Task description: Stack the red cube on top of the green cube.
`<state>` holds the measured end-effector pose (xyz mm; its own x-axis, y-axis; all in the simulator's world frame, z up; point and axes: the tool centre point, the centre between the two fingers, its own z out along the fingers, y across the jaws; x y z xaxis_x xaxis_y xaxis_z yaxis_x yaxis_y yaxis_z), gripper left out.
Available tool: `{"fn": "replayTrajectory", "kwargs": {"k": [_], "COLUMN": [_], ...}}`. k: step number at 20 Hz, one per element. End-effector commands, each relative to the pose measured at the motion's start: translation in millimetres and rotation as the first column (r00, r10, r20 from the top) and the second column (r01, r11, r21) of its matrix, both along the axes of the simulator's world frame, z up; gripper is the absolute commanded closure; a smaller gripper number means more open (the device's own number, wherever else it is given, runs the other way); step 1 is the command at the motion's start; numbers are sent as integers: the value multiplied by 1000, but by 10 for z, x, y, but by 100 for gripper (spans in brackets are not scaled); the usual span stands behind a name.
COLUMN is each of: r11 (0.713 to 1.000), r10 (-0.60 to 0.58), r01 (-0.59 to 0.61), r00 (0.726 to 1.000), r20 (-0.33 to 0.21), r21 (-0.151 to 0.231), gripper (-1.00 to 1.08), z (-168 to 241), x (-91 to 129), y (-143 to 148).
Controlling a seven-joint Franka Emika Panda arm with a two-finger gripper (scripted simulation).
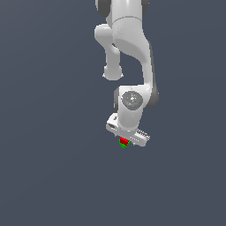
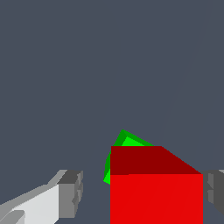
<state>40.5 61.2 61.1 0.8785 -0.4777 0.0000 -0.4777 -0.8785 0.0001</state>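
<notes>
The red cube (image 2: 156, 192) lies between my fingers, right over the green cube (image 2: 127, 141), which shows only as a corner behind it. In the exterior view the red cube (image 1: 124, 141) sits right on top of the green cube (image 1: 123, 145), below the white hand. My gripper (image 2: 142, 192) straddles the red cube with its jaws apart. One fingertip (image 2: 72, 192) stands clear of the cube with a visible gap. The other fingertip (image 2: 215, 192) is at or very near the cube's opposite face. In the exterior view the gripper (image 1: 126, 140) points down over the stack.
The grey floor (image 1: 48, 167) is plain all round the cubes. The white arm (image 1: 132, 48) rises from the hand toward the top of the exterior view.
</notes>
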Motion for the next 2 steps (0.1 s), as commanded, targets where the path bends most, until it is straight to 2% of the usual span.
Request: {"fn": "replayTrajectory", "kwargs": {"k": [1,2], "r11": [1000,1000], "r10": [0,0], "r01": [0,0], "r00": [1000,1000], "r20": [0,0], "r21": [0,0], "gripper": [-92,-92], "z": [0,0], "x": [0,0], "y": [0,0]}}
